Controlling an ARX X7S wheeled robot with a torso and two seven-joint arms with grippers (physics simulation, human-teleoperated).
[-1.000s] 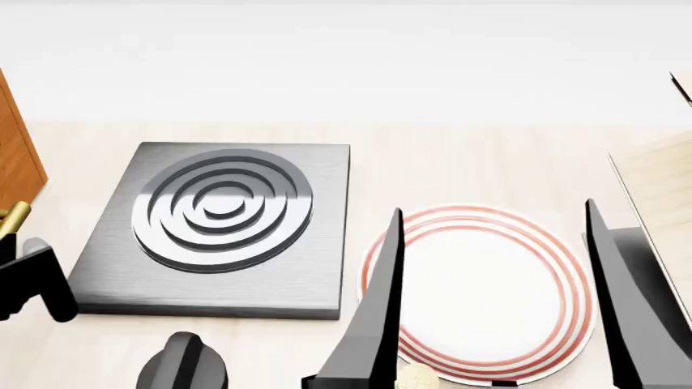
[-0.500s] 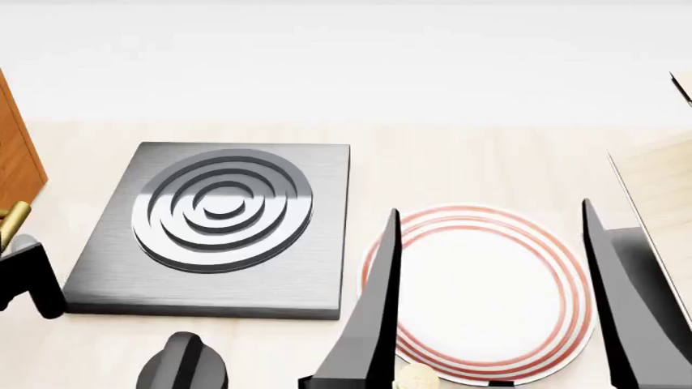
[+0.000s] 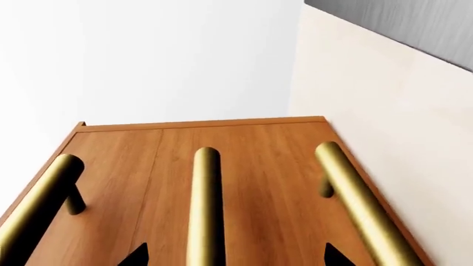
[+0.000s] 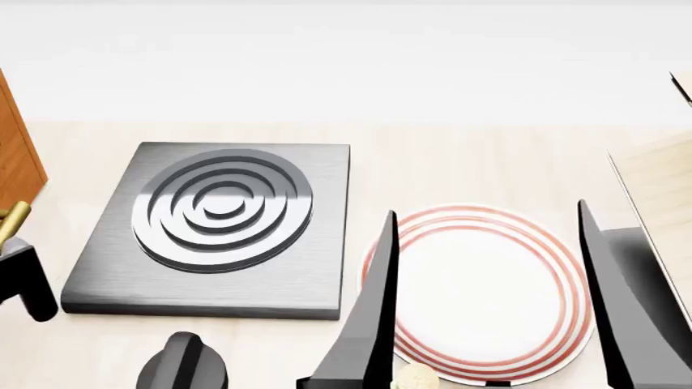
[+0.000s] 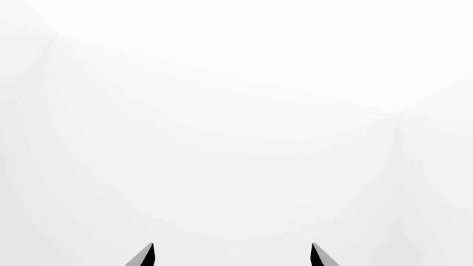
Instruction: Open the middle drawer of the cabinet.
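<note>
Step in hand: lining the left gripper (image 3: 232, 256) up on the middle drawer's handle (image 3: 205, 205). In the left wrist view the cabinet (image 3: 244, 144) front fills the lower left and middle of the frame with three brass bars; the middle bar runs straight down between the two dark fingertips (image 3: 137, 256), which stand apart on either side of it — not closed on it, and I can't tell if they touch it. The middle drawer (image 3: 159, 183) looks flush with its neighbours, so not opened yet by my read.

In the head view the cabinet (image 4: 15, 154) sits at the far left edge, beside the grey stove plate (image 4: 216, 223). The right gripper (image 4: 492, 308) hangs over the red-ringed plate (image 4: 487, 292), fingers wide apart, holding nothing; its wrist view shows only blank white.

Next move, as I judge it: ease the left gripper forward until the bar sits deep between the fingers, close, then pull straight out along the drawer's travel — an off-axis pull risks slipping off the round bar.
</note>
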